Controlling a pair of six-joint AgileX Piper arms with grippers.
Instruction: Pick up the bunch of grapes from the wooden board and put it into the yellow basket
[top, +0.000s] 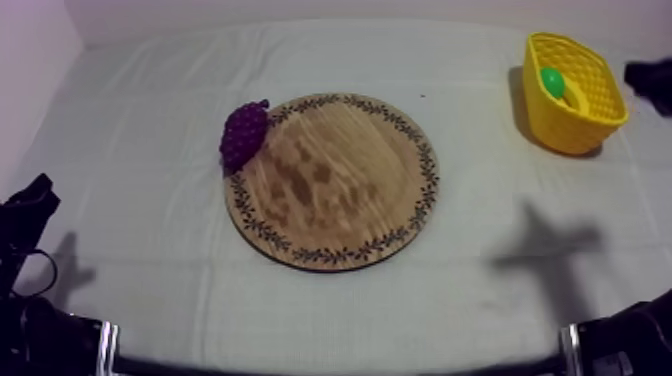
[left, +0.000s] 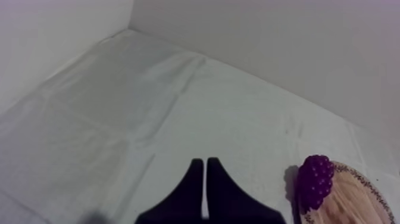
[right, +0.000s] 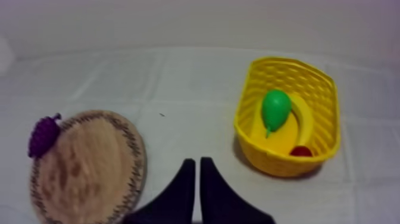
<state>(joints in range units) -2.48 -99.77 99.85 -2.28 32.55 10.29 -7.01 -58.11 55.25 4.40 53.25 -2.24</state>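
A table (top: 150, 250) lies under a grey-white cloth (top: 480, 110) creased in a grid of fold lines. A plain pale wall (top: 300, 8) rises behind the table's far edge, and a side wall (top: 25, 60) stands along the table's left edge. Soft light leaves blurred shadows (top: 545, 250) on the table's near half

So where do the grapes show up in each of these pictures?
Top view: grapes on the wooden board's upper-left rim.
Left wrist view: grapes at the board's edge.
Right wrist view: grapes on the board's edge farthest from the yellow basket.
Shared landmark: the board's patterned rim.
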